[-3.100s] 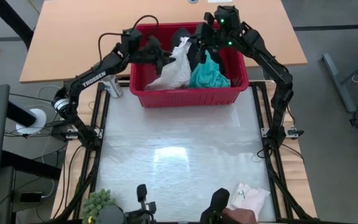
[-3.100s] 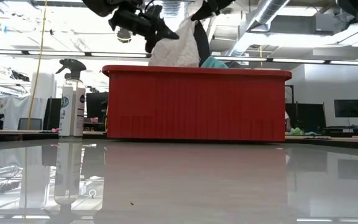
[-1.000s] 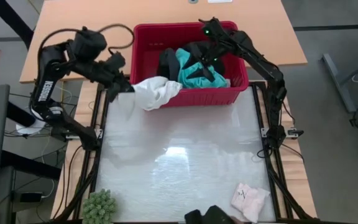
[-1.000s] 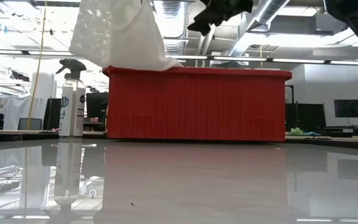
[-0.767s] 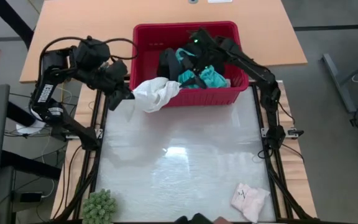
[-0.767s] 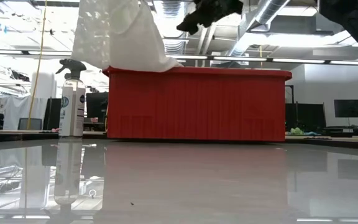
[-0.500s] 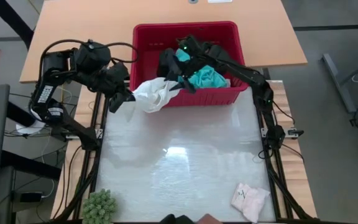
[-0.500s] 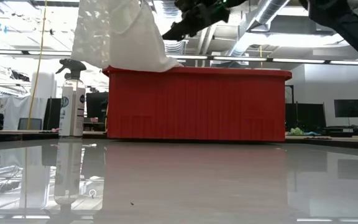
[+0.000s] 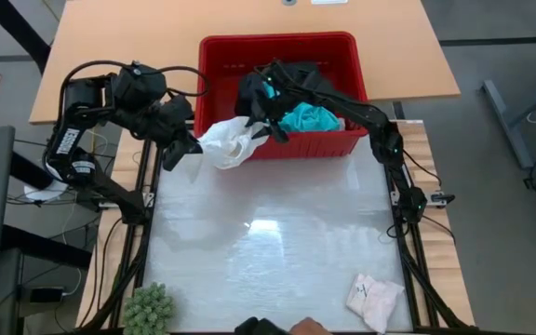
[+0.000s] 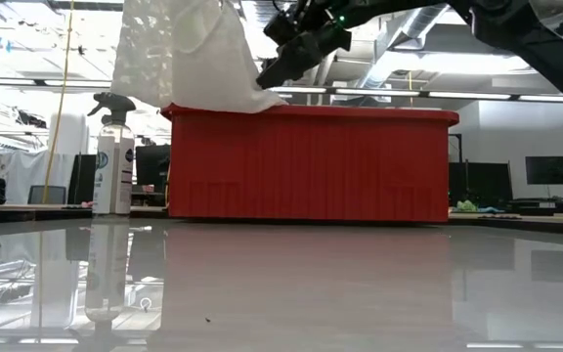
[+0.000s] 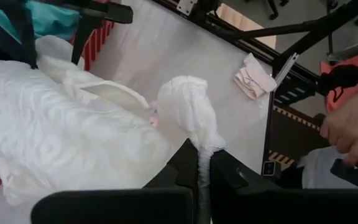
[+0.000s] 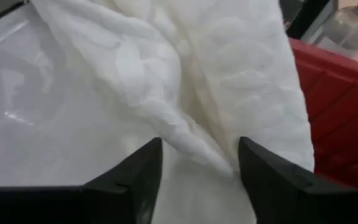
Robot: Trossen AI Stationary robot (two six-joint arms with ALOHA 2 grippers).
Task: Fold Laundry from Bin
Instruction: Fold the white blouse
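left arm (image 9: 66, 140): there's white lettering running along the dark link, looks like the maker's name, but honestly can't make out the letters from the overhead shot
spray bottle (image 10: 113, 156): has a dark round label with some pale print on it, way too small to read, sits off to the side of the left gripper
everything else: no readable words, numbers or signs that I can spot anywhere in any view

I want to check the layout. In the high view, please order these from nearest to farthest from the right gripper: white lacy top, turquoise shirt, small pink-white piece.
1. white lacy top, draped over the bin's front-left rim, at the right gripper.
2. turquoise shirt, inside the bin.
3. small pink-white piece, front-right table corner.
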